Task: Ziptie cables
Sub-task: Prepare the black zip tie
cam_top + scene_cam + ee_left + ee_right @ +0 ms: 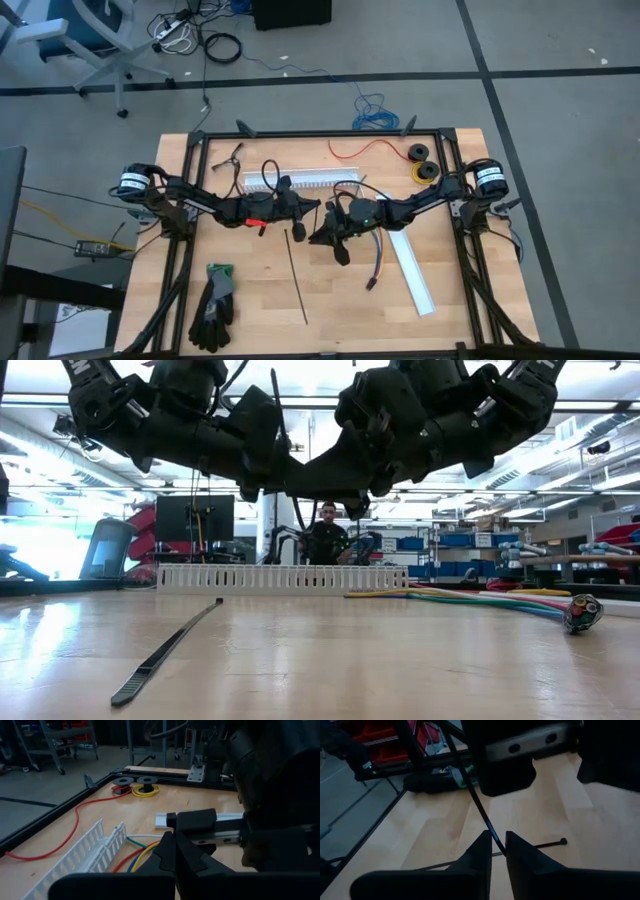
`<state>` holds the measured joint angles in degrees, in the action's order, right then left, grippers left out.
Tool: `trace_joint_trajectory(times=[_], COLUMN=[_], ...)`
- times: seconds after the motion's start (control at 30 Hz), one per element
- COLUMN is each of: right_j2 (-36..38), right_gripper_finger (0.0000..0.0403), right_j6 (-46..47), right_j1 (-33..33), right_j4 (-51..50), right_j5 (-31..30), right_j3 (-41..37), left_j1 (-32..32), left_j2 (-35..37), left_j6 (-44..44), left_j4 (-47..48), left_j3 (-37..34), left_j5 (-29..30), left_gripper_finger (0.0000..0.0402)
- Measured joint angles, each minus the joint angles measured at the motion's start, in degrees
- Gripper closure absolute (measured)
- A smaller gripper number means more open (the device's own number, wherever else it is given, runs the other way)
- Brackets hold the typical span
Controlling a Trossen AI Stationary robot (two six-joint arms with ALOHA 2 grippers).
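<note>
Left gripper (300,207) hangs above the middle of the wooden table (260,295), its fingers pressed together; whether they pinch the thin black zip tie (481,810) that rises between the two arms I cannot tell. Right gripper (498,851) faces it from three o'clock, and its two dark fingers stand slightly apart with that zip tie running down through the gap. A second long black zip tie (297,280) lies flat on the table toward six o'clock. The cables (480,600), a bundle of thin yellow, green, blue, orange and red wires ending in a small dark connector (582,612), lie on the table under the right arm, toward four o'clock of centre. White slotted plastic channel (300,180) sits at twelve o'clock. Dark work gloves (213,305) rest at seven o'clock.
</note>
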<state>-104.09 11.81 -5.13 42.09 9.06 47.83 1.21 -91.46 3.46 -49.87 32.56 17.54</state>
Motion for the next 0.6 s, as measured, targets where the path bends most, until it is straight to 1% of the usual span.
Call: trace_joint_trajectory(times=[0.47,0.6], right_j2=[0.0,0.0], right_gripper_finger=[0.0358,0.0358], right_j6=[-1.5,-1.5], right_j1=[0.0,0.0], right_j4=[4.5,5.7], right_j5=[0.2,1.6], right_j3=[0.0,0.0], left_j1=[0.0,0.0], left_j2=[0.0,0.0], left_j6=[0.2,0.2], left_j4=[2.1,2.3], left_j3=[0.0,0.0], left_j5=[1.1,1.3], left_gripper_finger=[0.0401,0.0401])
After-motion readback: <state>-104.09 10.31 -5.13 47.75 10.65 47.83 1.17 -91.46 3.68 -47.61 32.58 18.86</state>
